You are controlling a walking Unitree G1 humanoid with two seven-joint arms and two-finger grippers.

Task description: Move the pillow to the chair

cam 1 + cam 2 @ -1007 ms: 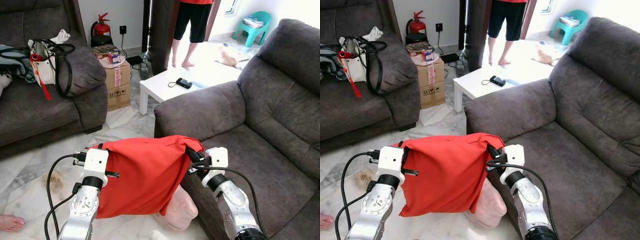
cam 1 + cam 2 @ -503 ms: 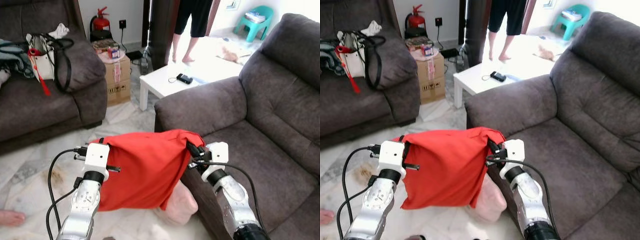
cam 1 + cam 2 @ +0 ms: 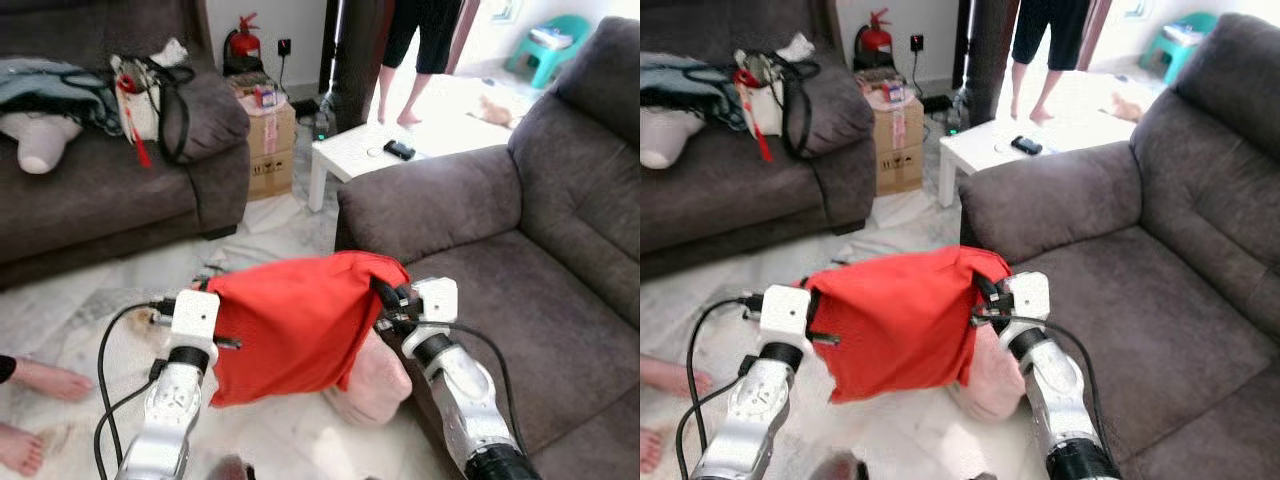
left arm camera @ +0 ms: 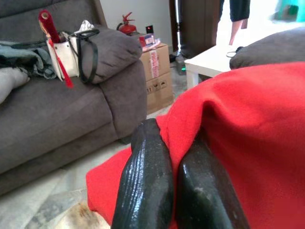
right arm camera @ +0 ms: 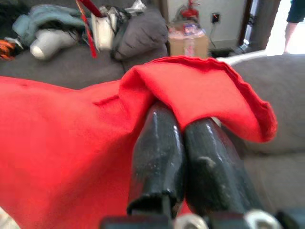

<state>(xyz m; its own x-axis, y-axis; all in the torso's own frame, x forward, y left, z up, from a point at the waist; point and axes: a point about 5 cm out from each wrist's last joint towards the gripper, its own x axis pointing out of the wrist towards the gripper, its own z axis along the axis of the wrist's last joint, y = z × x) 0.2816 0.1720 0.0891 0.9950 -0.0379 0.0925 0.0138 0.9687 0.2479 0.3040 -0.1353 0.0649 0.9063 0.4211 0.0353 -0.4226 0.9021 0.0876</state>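
Observation:
The pillow is red. I hold the pillow stretched between both arms, above the marble floor and against the front of the grey armchair [image 3: 540, 270]. My left gripper [image 4: 175, 160] is shut on the pillow's left edge. My right gripper [image 5: 183, 129] is shut on a fold at its right edge, just over the armchair's front corner. A pink object stands on the floor behind the pillow beside the chair's base.
A grey sofa [image 3: 100, 200] with a bag [image 3: 150, 90] and clothes stands at the left. Behind are a cardboard box [image 3: 270, 140], a fire extinguisher [image 3: 243, 45] and a white low table [image 3: 365, 160]. A person [image 3: 425, 50] stands in the doorway. Bare feet [image 3: 40, 380] rest at lower left.
The camera has swung, so the sofa and room shifted right in view and more of the bare feet came in. Both grippers still hold the red pillow the same way.

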